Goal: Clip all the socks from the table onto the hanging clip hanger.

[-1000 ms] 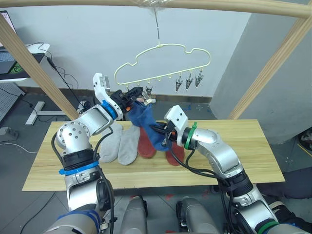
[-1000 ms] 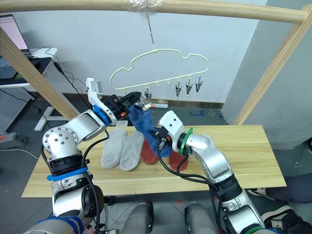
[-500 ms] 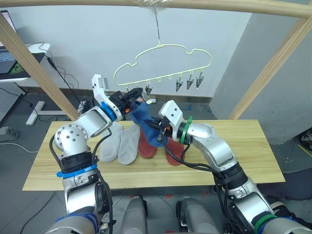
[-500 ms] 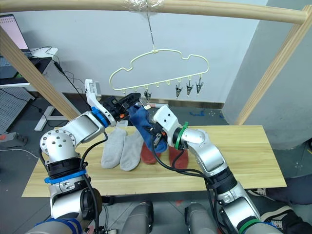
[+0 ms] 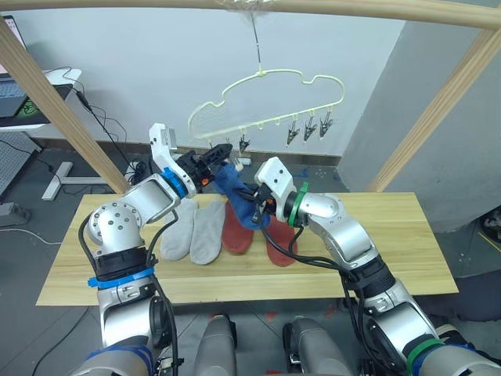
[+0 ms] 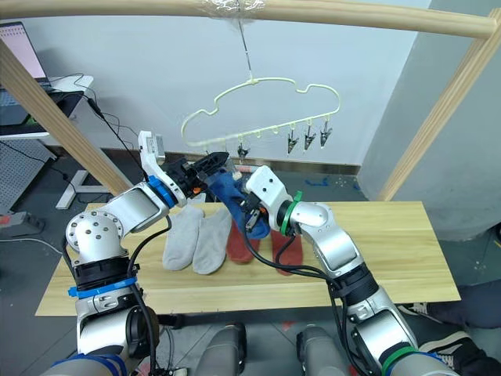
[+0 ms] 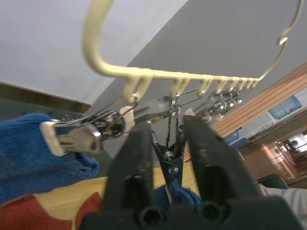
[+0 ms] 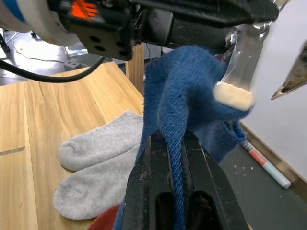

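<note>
The pale yellow-green clip hanger [image 5: 270, 74] hangs tilted from the top beam, its left end lower. My left gripper [image 5: 218, 150] is opening around one of its left-end grey clips [image 7: 169, 158], a finger on either side. A blue sock [image 5: 235, 186] hangs up against the neighbouring white-tipped clip [image 8: 237, 91]. My right gripper [image 5: 252, 197] is shut on a fold of that blue sock [image 8: 180, 96] just below the clips. Two light grey socks [image 5: 192, 231] and two rust red socks [image 5: 235, 233] lie side by side on the table [image 5: 391, 235].
Thick wooden poles [image 5: 47, 86] slant up on both sides to a top beam [image 5: 352, 8]. Three free clips [image 5: 309, 129] hang at the hanger's right end. A white desk [image 5: 31, 102] stands far left beyond the table.
My right gripper has risen up and left with the blue sock, closer to the clips. The hanger has tilted more, right end higher. The left gripper stays at its clip.
</note>
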